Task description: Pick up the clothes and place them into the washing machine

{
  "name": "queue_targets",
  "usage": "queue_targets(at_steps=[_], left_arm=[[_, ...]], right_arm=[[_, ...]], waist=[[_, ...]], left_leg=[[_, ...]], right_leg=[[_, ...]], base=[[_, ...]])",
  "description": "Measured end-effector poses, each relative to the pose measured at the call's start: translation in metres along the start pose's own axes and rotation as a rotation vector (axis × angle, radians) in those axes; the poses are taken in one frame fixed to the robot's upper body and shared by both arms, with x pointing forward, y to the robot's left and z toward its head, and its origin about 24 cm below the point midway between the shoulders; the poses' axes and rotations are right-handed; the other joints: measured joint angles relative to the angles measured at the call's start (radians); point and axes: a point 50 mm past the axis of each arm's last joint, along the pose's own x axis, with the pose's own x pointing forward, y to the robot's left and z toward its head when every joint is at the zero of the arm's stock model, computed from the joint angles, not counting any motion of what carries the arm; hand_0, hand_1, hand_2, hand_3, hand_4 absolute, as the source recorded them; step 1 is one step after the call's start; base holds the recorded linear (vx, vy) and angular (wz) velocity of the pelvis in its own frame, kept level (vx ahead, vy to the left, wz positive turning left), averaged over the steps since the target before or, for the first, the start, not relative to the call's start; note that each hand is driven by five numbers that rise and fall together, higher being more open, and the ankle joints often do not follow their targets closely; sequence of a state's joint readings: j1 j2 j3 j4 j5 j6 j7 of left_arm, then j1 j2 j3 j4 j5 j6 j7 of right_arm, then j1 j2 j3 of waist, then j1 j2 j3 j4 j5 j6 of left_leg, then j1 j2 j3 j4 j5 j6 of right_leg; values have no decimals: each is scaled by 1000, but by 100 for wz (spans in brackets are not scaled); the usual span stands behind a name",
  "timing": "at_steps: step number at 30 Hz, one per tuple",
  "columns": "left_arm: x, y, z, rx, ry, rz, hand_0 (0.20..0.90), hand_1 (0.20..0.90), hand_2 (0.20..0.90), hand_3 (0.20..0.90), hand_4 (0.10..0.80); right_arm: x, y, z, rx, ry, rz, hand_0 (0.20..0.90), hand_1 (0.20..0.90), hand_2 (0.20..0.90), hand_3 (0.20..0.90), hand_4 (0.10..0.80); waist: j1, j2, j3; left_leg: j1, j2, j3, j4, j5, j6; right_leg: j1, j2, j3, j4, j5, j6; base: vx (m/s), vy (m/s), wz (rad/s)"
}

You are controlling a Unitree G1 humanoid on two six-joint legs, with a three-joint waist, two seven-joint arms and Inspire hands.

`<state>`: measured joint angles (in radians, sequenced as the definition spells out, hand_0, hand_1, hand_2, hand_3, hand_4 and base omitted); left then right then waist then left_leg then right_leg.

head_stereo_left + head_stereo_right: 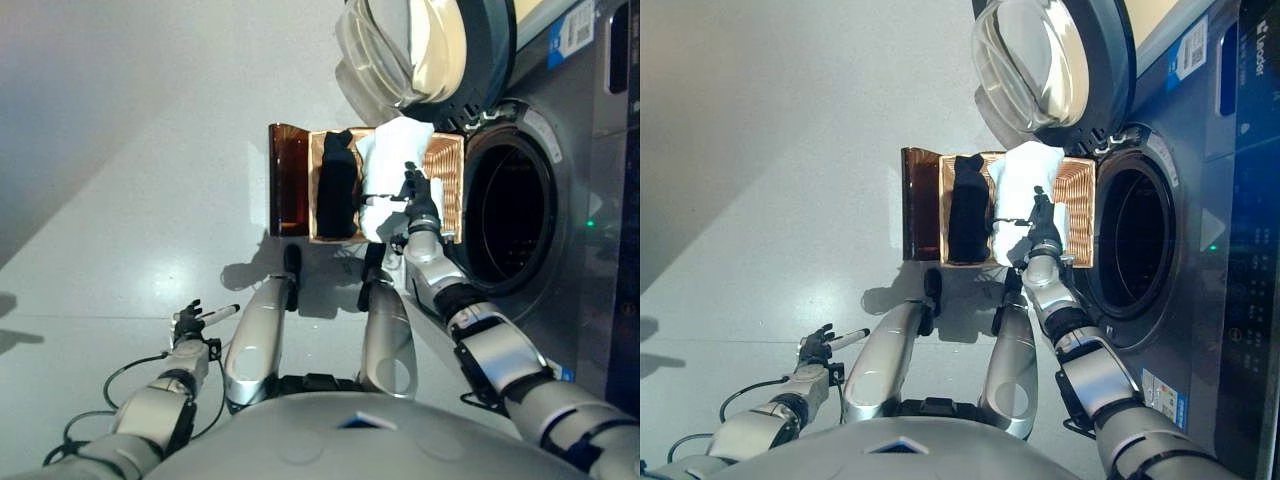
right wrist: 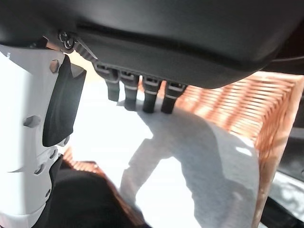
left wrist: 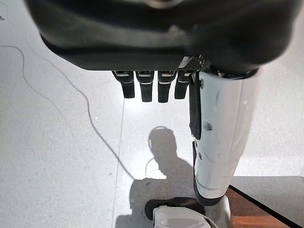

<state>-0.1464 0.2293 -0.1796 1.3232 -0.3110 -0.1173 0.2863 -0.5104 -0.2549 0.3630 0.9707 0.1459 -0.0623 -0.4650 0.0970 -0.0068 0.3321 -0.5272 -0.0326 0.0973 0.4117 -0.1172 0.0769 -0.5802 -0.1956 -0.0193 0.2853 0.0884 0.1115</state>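
1. I am seeing a woven basket (image 1: pixel 448 190) standing on the grey floor (image 1: pixel 130 180), just beside the open mouth of the washing machine (image 1: pixel 585 180). Its brown lid (image 1: pixel 288 180) is hanging open on the side away from the machine.
2. Two pieces of clothing are lying inside the basket: a white garment (image 1: pixel 392 160) nearer to the machine and a black garment (image 1: pixel 337 185) beside it, with a strip of wicker between them.
3. The right hand (image 1: pixel 418 195) is reaching over the basket, above the white garment. In the right wrist view its fingers (image 2: pixel 142 90) are hanging straight and relaxed over the white cloth, and they are pinching nothing. I cannot tell if the fingertips are touching the cloth or only hovering close to it.
4. The left hand (image 1: pixel 190 322) is staying low at my left side, over the bare floor and well apart from the basket. Its fingers (image 3: pixel 147 88) are showing relaxed and spread, holding nothing.
5. The round door (image 1: pixel 420 45) of the washing machine is standing open above the basket, and it is cut off by the top edge of the picture. The drum (image 1: pixel 505 210) is looking dark, so I cannot make out what is inside it.
6. The machine's body is cut off at the right edge of both eye views.
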Motion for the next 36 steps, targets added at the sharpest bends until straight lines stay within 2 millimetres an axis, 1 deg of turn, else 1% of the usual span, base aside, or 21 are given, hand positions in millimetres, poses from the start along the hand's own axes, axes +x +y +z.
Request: queue_targets(at_steps=[2,5,8,10,13,15,16,17,20,21,22,23,24,27,29,31,32,34,35,36], left_arm=[[0,0,3,0,-7,1,900,900,900,900,800],[1,-2,9,-7,-22,-5,900,900,900,900,800],[1,-2,5,-5,-12,-5,900,900,900,900,800],[1,-1,6,-5,-14,-2,900,900,900,900,800],[1,-1,7,-5,-15,-4,900,900,900,900,800],[1,-1,6,-4,-12,-6,900,900,900,900,800],[1,-1,6,-4,-11,-6,900,900,900,900,800],[1,0,6,-4,-9,-5,900,900,900,900,800],[1,0,5,-3,-9,-5,900,900,900,900,800],[1,0,5,-3,-8,-8,900,900,900,900,800],[1,1,6,-4,-11,-8,900,900,900,900,800],[2,3,7,-3,-16,-8,900,900,900,900,800],[2,3,7,-2,-15,-9,900,900,900,900,800],[2,3,6,1,-3,-22,900,900,900,900,800],[2,3,5,4,3,-20,900,900,900,900,800],[2,3,5,7,3,-25,900,900,900,900,800],[2,3,6,10,6,-29,900,900,900,900,800],[3,2,8,22,2,-35,900,900,900,900,800],[3,3,9,31,-3,-37,900,900,900,900,800],[3,3,9,39,-4,-36,900,900,900,900,800]], right_arm=[[3,-1,5,1,-11,-10,900,900,900,900,800],[8,-5,16,0,-30,-44,900,900,900,900,800],[8,-4,17,2,-31,-50,900,900,900,900,800],[10,-5,22,13,-41,-55,900,900,900,900,800],[12,-7,26,37,-38,-63,900,900,900,900,800],[13,-6,30,41,-46,-62,900,900,900,900,800],[13,-6,31,49,-47,-61,900,900,900,900,800],[13,-6,31,51,-43,-58,900,900,900,900,800],[15,-5,34,61,-37,-55,900,900,900,900,800],[16,-5,37,58,-41,-54,900,900,900,900,800],[17,-6,39,60,-42,-59,900,900,900,900,800],[18,-7,40,56,-39,-63,900,900,900,900,800],[20,-7,42,53,-40,-67,900,900,900,900,800],[24,-11,47,7,-37,-71,900,900,900,900,800],[27,-11,48,-25,-18,-63,900,900,900,900,800],[30,-13,54,-89,-7,-70,900,900,900,900,800],[32,-15,54,-103,3,-77,900,900,900,900,800],[33,-19,49,-134,35,-92,900,900,900,900,800],[33,-20,47,-155,49,-96,900,900,900,900,800],[33,-19,49,-176,57,-97,900,900,900,900,800]], waist=[[-1,0,2],[0,5,38],[1,5,47],[0,5,49],[1,9,55],[2,9,58],[2,10,60],[2,10,60],[5,10,61],[6,10,60],[7,11,61],[8,10,61],[10,12,61],[31,12,61],[33,12,61],[38,12,61],[42,13,61],[55,13,61],[58,13,61],[60,13,61]], left_leg=[[-27,1,-5,30,-10,0],[-61,4,-18,89,-29,-4],[-69,6,-24,124,-38,-4],[-97,8,-30,151,-42,-4],[-129,8,-47,202,-52,-8],[-143,13,-46,219,-58,-1],[-146,16,-45,223,-58,0],[-147,18,-46,232,-60,1],[-152,20,-50,243,-63,1],[-160,22,-51,244,-62,1],[-175,25,-48,254,-61,0],[-185,25,-49,267,-59,-4],[-193,25,-57,268,-56,-10],[-198,26,-77,246,-49,-22],[-199,27,-81,246,-46,-27],[-203,26,-96,239,-43,-32],[-204,28,-100,236,-42,-33],[-204,31,-102,240,-41,-34],[-204,30,-105,243,-40,-35],[-205,30,-109,239,-40,-36]], right_leg=[[-28,-1,0,34,-12,-2],[-60,-1,0,102,-36,-6],[-65,-1,-1,132,-55,0],[-92,-1,-2,168,-64,-4],[-116,0,-5,210,-78,-5],[-128,1,-7,221,-82,-3],[-128,3,-7,222,-82,-3],[-129,4,-8,239,-86,-10],[-135,1,-11,246,-92,-7],[-145,5,-13,258,-93,-10],[-165,5,-13,310,-117,-44],[-180,3,-13,342,-146,-37],[-186,1,-14,341,-149,-29],[-190,12,-24,316,-149,-29],[-191,12,-26,326,-149,-32],[-188,12,-42,314,-151,-34],[-185,12,-49,312,-151,-35],[-183,13,-52,322,-156,-44],[-180,11,-55,326,-157,-44],[-176,11,-61,319,-157,-44]], base=[[-30,-10,7],[31,-22,10],[17,-18,3],[-12,-14,9],[-11,10,13],[1,9,-3],[1,15,-5],[4,5,3],[0,8,2],[-6,6,-3],[-9,-2,10],[-14,-9,17],[-14,-8,10],[-3,-5,-5],[-3,-29,11],[3,-27,10],[0,-25,7],[-3,-20,13],[-1,-12,20],[-1,1,16]])
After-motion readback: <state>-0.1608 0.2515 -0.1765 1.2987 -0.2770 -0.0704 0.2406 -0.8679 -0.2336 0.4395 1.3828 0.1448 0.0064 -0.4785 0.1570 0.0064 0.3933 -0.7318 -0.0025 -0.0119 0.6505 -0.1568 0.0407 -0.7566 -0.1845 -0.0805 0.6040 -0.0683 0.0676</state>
